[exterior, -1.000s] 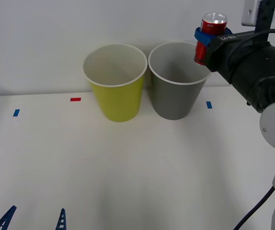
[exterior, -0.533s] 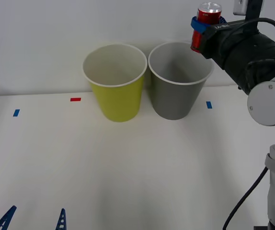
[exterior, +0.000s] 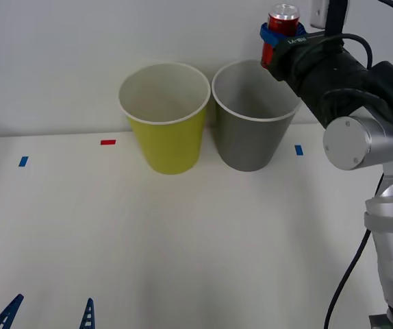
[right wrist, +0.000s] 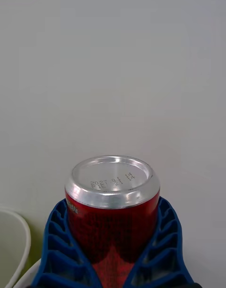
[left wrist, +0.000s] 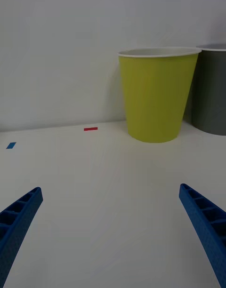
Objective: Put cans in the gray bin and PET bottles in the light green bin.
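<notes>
Holding the can (exterior: 283, 20) upright, the right hand (exterior: 279, 42) hung in the air above the far right part of the gray bin's (exterior: 255, 137) rim, its blue fingers (right wrist: 59, 250) closed around the red body from both sides. In the right wrist view the can's (right wrist: 112, 201) silver end faced the camera, with small stamped print across it (too fine to read), and the ribbed fingers wrapped the lower half of the can, touching it on each side.

The gray bin stood on the white counter (exterior: 183, 233) just beside the green bin (exterior: 167, 130), gray on the robot's right, green on its left, their white rims nearly touching. Both stood upright with pale insides showing.

The left hand (exterior: 46, 315) sat low at the near edge of the counter, well apart from the bins, its two blue fingers (left wrist: 19, 217) spread wide with nothing between them. From its wrist view the green bin (left wrist: 157, 97) stood ahead with the gray bin (left wrist: 213, 90) beside it. A red mark (exterior: 107, 142) and two blue marks (exterior: 22, 161) lay flat on the counter.
</notes>
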Tool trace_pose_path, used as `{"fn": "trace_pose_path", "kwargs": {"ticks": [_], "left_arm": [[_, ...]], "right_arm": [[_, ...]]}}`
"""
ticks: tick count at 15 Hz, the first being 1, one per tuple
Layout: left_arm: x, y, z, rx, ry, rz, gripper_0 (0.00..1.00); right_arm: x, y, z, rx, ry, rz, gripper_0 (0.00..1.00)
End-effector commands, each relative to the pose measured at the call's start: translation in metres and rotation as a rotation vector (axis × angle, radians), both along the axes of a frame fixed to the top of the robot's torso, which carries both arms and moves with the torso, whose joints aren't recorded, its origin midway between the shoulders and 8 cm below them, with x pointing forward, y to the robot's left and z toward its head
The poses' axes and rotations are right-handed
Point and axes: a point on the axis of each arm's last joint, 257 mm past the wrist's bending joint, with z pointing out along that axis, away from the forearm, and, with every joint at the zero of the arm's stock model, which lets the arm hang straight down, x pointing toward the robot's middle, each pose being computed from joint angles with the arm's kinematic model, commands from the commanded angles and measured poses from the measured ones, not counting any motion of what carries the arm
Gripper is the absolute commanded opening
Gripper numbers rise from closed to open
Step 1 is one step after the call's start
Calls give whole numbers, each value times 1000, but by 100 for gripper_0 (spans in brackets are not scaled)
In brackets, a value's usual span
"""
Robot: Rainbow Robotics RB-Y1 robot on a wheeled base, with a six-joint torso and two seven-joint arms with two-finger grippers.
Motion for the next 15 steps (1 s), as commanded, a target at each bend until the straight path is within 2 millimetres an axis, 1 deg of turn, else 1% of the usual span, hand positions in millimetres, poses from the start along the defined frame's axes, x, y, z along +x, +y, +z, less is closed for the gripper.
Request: {"fn": "trace_pose_path", "kwargs": {"ticks": [1, 5, 6, 7, 8, 11, 15], "left_arm": [[0, 0, 0, 0, 0, 0, 100], [0, 0, 0, 0, 0, 0, 100], [0, 0, 0, 0, 0, 0, 100], [0, 0, 0, 0, 0, 0, 100], [0, 0, 0, 0, 0, 0, 100], [0, 0, 0, 0, 0, 0, 100], [0, 0, 0, 0, 0, 0, 100]], "right_arm": [[7, 2, -3, 7, 0, 6, 0], [6, 3, -5, 9, 6, 12, 0], [6, 5, -5, 8, 5, 15, 21], [6, 7, -6, 6, 7, 19, 76], [6, 8, -7, 3, 8, 20, 100], [4, 18, -9, -9, 10, 38, 100], [3, 23, -11, -17, 10, 44, 100]]}}
